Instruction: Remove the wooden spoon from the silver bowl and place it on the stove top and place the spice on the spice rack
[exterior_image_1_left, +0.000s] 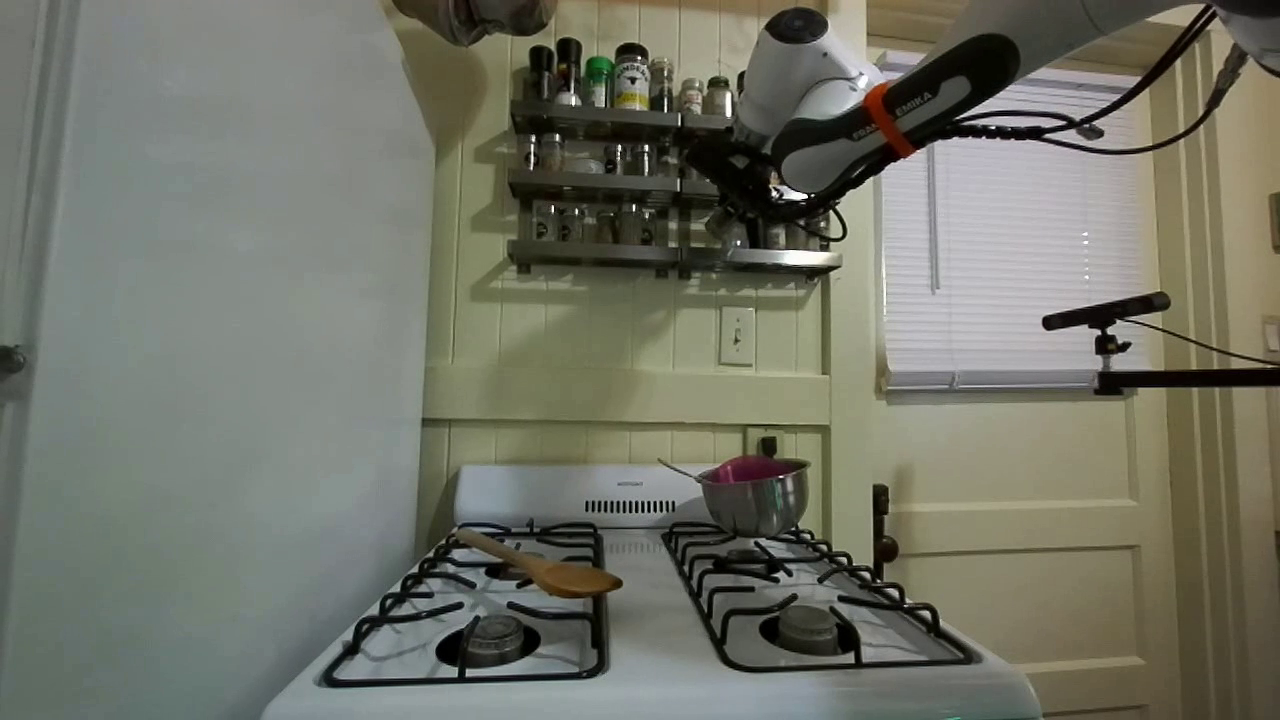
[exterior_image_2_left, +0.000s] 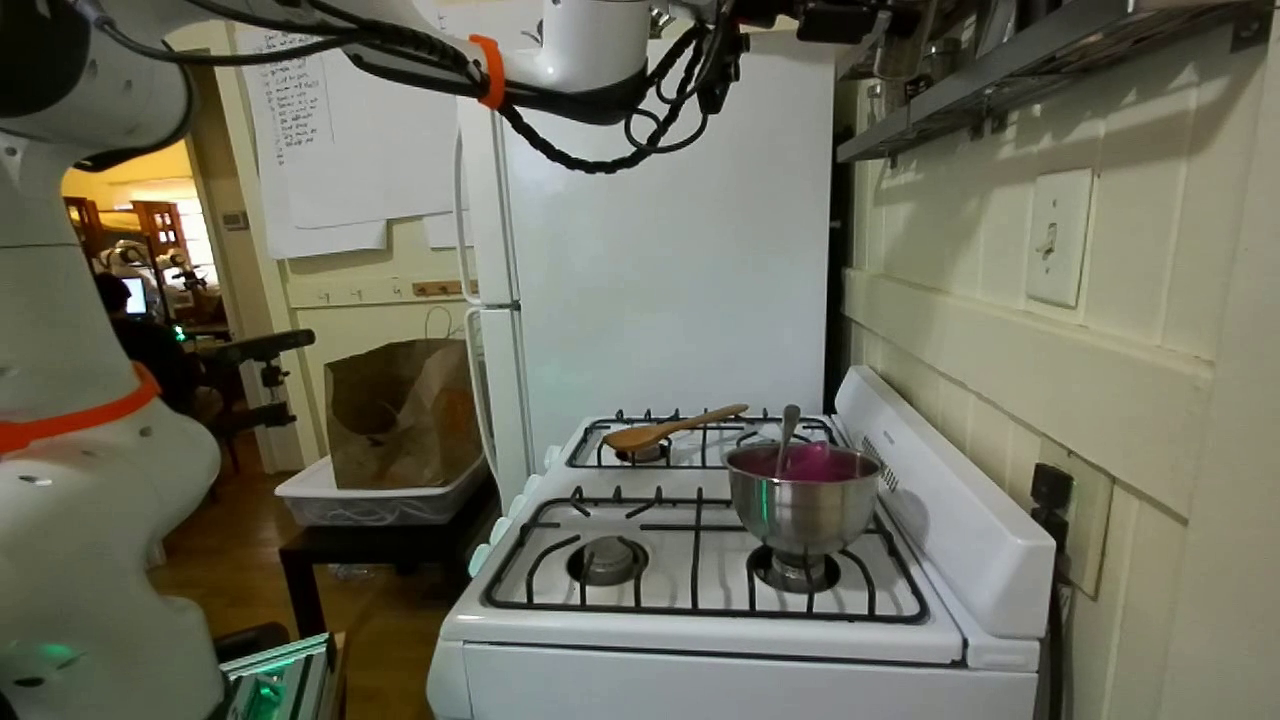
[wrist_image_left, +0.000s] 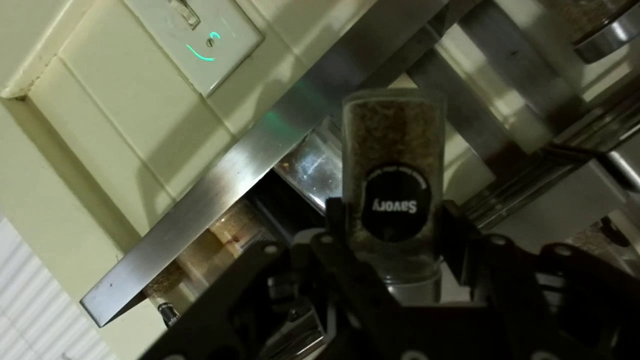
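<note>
In the wrist view, a glass spice jar (wrist_image_left: 395, 135) is clamped in the gripper (wrist_image_left: 394, 220), its "Savory" label upside down; the dark fingers (wrist_image_left: 455, 235) leave its metallic end only partly visible. The spice rack (exterior_image_1_left: 595, 253) is just beyond it; whether the two touch cannot be told. In both exterior views the gripper is a dark shape and the jar is hard to make out.

Below, the wooden spoon (exterior_image_1_left: 545, 572) lies across a black grate (exterior_image_1_left: 604, 635) on the stove top (exterior_image_1_left: 635, 620), on the side nearest the white fridge (exterior_image_2_left: 660, 250). Over a rear burner (exterior_image_2_left: 797, 572) on the opposite side stands the silver bowl (exterior_image_1_left: 757, 505), its wall hiding most of a pink item (exterior_image_2_left: 812, 464) and of a metal-handled utensil (exterior_image_2_left: 788, 430).

In an exterior view the arm (exterior_image_1_left: 960, 75) covers part of the rack, and the top edge cuts off a brown shape (exterior_image_1_left: 475, 15) that cannot be identified.
</note>
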